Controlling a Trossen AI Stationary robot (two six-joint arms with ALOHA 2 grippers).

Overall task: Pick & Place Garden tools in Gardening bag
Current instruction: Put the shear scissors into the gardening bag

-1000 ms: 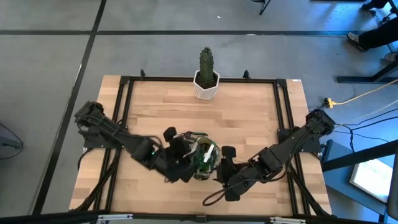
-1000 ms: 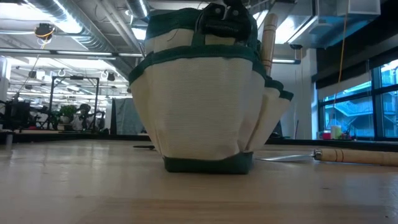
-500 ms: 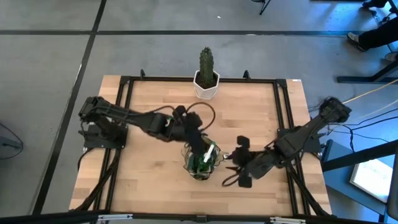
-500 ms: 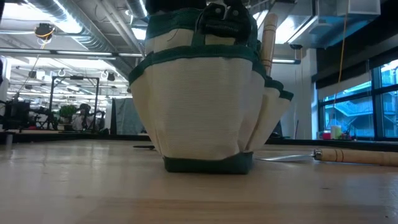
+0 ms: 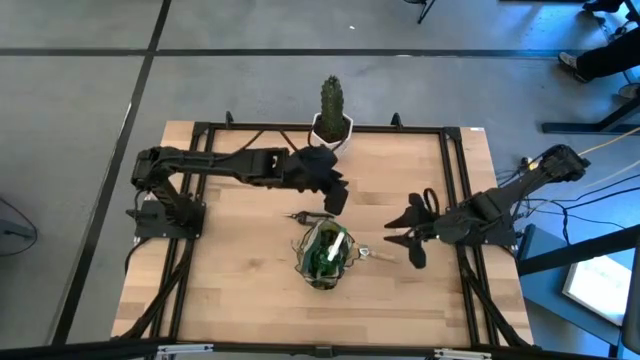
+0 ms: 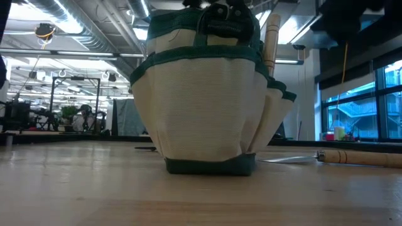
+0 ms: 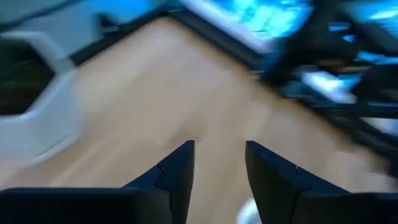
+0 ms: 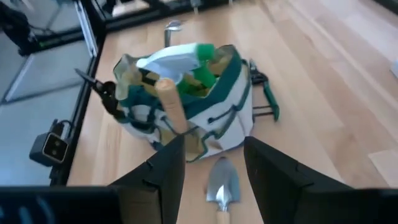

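The olive-and-tan gardening bag [image 5: 325, 256] stands upright on its base mid-table; it also shows in the low view [image 6: 204, 100] and the right wrist view [image 8: 199, 106]. A green sprayer [image 8: 186, 59] and a wooden handle [image 8: 169, 102] stick out of it. A wooden-handled trowel [image 8: 222, 186] lies flat on the table right of the bag [image 5: 372, 254]. A green-handled tool [image 8: 266, 93] lies on the table by the bag's far side. My left gripper [image 5: 335, 197] is open and empty near the cactus pot. My right gripper [image 5: 392, 233] is open and empty, right of the trowel.
A cactus in a white pot [image 5: 331, 130] stands at the table's far edge, close to my left gripper; the pot also shows in the left wrist view [image 7: 37, 102]. A black frame [image 5: 455, 180] borders the table. Bare wood lies near and left of the bag.
My left gripper has swung from the bag's near-left side, across the bag, toward the far edge and the cactus pot. My right gripper has drawn back from the bag's near-right side toward the right edge. The bag and the trowel have stayed put.
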